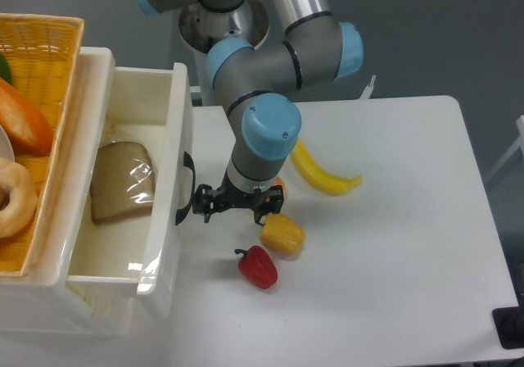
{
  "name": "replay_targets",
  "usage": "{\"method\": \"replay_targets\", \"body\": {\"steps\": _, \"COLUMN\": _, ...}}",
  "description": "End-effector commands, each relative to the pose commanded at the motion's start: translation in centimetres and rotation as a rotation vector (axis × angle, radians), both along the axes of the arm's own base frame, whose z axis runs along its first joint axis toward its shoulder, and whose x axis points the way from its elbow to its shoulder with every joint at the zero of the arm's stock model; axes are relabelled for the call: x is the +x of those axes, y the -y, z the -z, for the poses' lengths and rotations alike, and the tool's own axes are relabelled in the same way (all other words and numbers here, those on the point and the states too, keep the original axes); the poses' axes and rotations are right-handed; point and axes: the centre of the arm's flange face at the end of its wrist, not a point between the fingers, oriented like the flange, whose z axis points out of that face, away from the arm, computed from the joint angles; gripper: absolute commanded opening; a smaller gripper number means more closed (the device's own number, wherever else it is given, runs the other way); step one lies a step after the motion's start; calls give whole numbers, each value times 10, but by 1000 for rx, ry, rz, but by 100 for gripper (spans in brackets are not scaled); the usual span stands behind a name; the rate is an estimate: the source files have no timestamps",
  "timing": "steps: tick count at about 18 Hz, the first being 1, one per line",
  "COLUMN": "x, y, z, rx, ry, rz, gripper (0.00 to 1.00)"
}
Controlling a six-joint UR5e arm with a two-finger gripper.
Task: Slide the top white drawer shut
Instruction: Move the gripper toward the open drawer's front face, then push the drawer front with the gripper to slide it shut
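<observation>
Gripper at the drawer front
Glossy cream drawer sits half-out, long axis front-to-back, curved black handle facing right; jaws spread open, empty.

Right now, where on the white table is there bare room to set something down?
The widest bare patch is the right half of the white table, right of the yellow banana. The front strip below the red pepper is also bare. It is crowded between the top white drawer and the yellow pepper, where the gripper sits.
</observation>
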Motion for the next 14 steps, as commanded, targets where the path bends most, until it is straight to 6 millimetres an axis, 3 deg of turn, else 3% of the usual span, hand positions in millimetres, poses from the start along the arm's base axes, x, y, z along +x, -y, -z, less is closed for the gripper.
{"method": "replay_targets", "body": {"steps": 14, "x": 48, "y": -25, "z": -10, "rx": 9, "ry": -17, "rz": 85, "gripper": 100}}
